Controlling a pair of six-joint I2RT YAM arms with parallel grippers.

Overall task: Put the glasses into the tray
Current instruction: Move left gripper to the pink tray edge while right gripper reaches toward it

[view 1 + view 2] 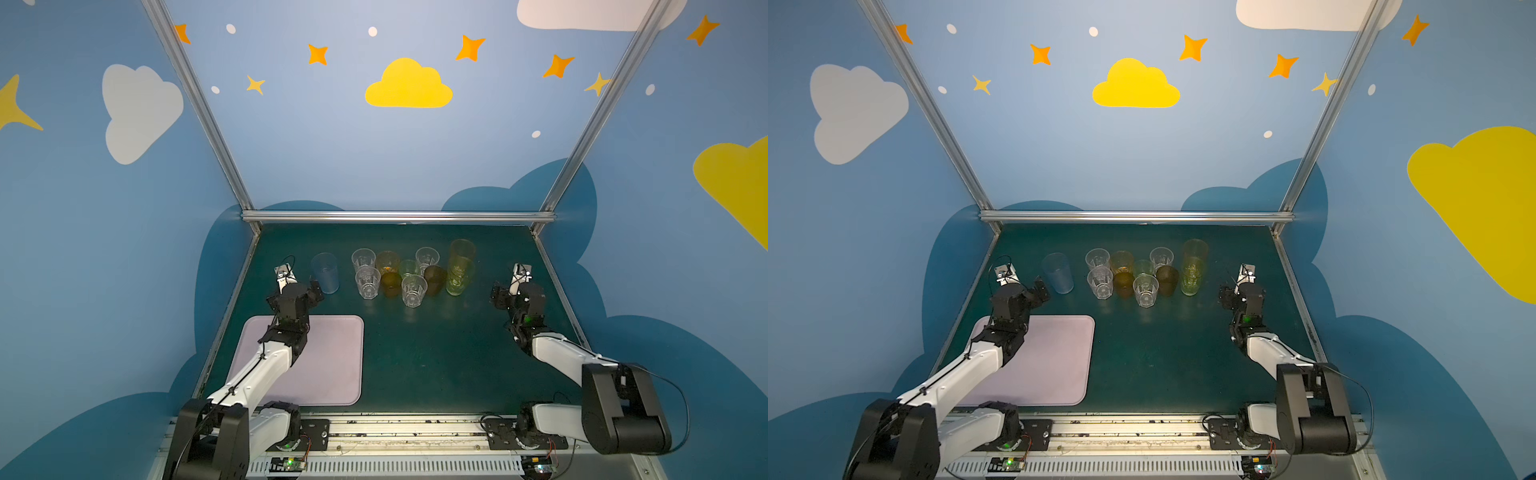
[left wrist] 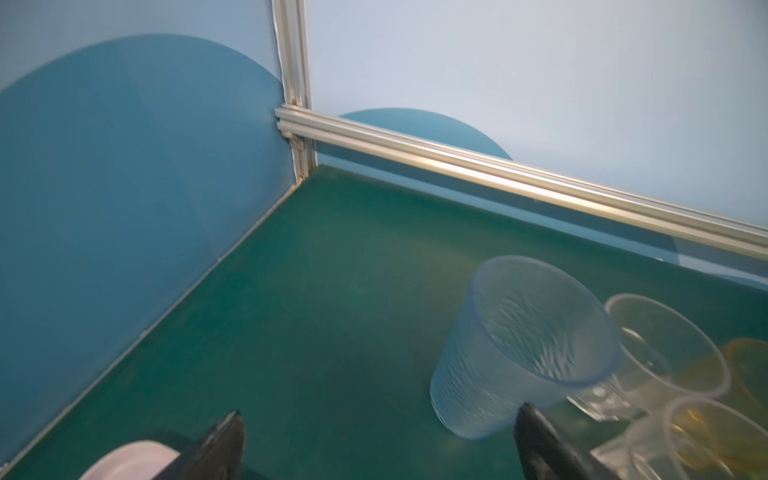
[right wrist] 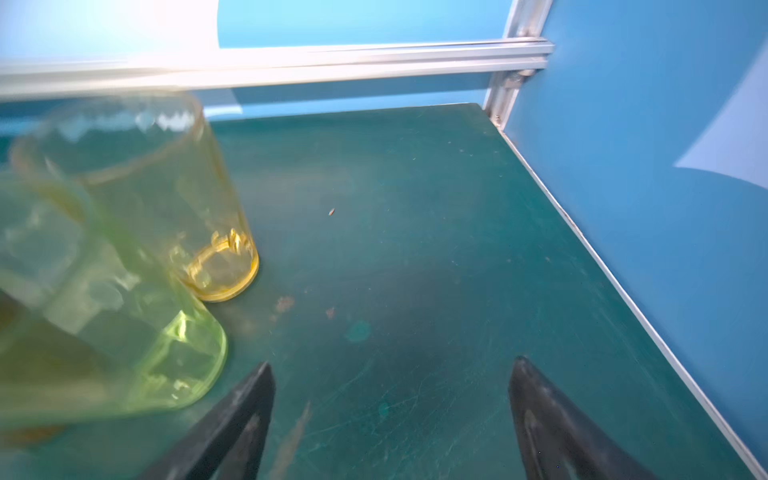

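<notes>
With left end effector point(image 2: 378, 415) spread wide and empty, shift sideways to straddle the pale blue glass point(image 2: 519, 353) standing on the worktop point(image 2: 332, 291) beyond the tray point(image 1: 332, 365); grip mid-wall, gently, lift straight. Hold right end effector point(image 3: 392, 363), likewise spread, off the yellow-green glass point(image 3: 124, 332)

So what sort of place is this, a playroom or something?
Probably a robot training booth, not a playroom: left arm and right arm mounted on a metal rail, a green tabletop boxed by aluminium framing, and glasses near a lilac tray.
</notes>
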